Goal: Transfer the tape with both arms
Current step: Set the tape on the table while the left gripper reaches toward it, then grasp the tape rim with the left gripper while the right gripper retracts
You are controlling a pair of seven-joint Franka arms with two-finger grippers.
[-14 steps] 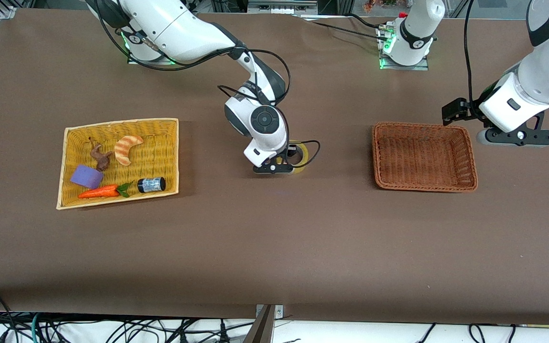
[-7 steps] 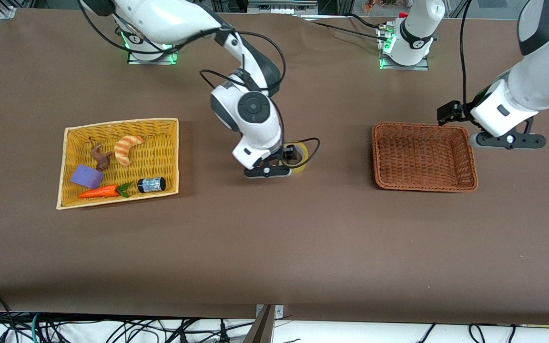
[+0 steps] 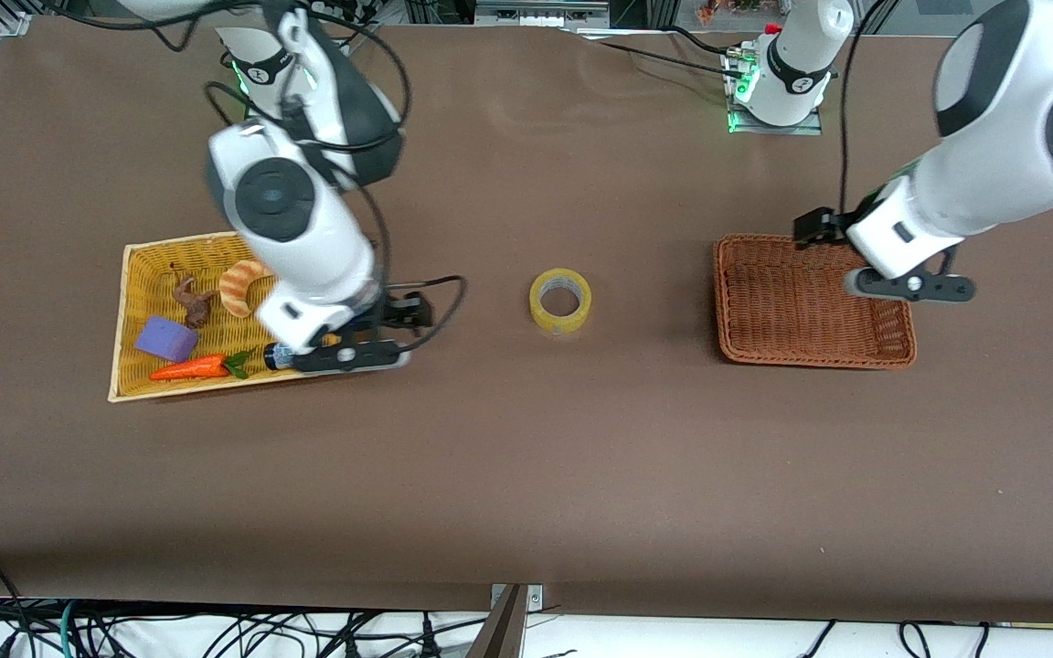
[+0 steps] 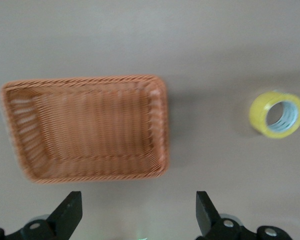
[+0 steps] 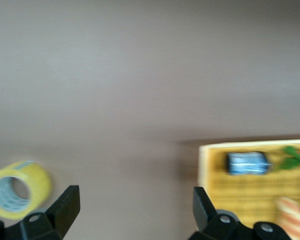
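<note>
The right hand (image 3: 348,355) hangs released over the yellow basket (image 3: 138,265) edge. The tape (image 3: 560,300) lies flat on the bench (image 3: 526,475), between baskets. The left hand (image 3: 910,285), released over the brown basket (image 3: 810,356), should straddle the tape's wall.

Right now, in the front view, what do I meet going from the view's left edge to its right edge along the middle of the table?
Yellow basket → right hand, open, over that basket's edge → tape lying on the bare table → brown basket → left hand, open, over the brown basket.
</note>
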